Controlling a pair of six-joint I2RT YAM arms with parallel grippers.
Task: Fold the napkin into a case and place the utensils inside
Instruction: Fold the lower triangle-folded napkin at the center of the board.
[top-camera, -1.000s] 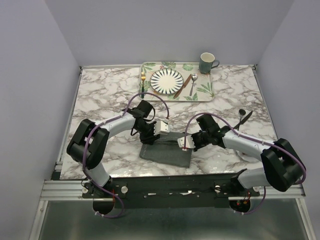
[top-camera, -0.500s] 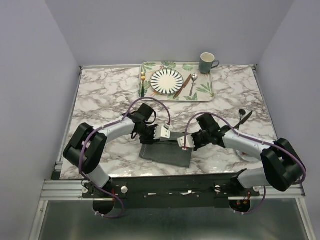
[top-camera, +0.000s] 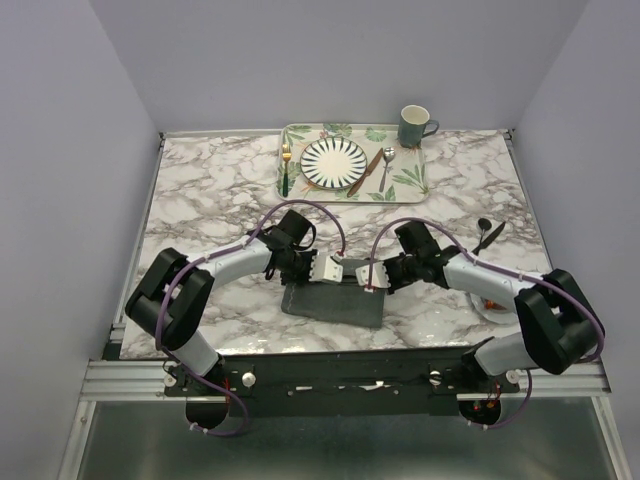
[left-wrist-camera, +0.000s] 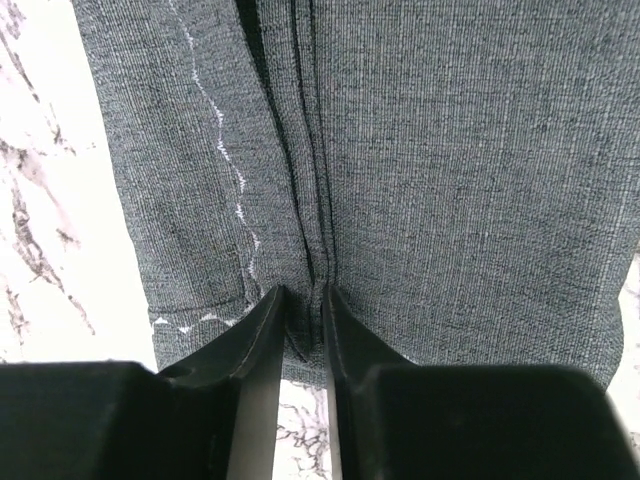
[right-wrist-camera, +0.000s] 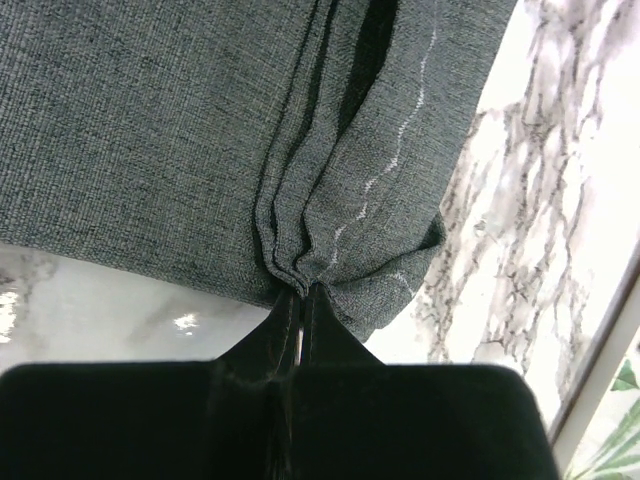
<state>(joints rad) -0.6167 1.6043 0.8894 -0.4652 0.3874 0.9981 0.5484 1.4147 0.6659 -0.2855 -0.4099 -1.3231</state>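
Marble tabletop (top-camera: 200, 190), lilac walls (top-camera: 60, 150); left end effector (left-wrist-camera: 303, 300) and right end effector (right-wrist-camera: 300, 295) each pinch napkin (top-camera: 330, 305) folds.

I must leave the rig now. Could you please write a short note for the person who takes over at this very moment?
Left gripper: jaws straddle a folded ridge of the napkin with a narrow gap; I cannot tell whether the grip is firm.
Right gripper: shut on gathered folds at the napkin's edge.
Napkin: partly folded, lying on the table in front of the arm bases; not yet a case.
Fork, knife, spoon: on the tray, beside the plate.
Left to do: finish the fold, then put the utensils inside.
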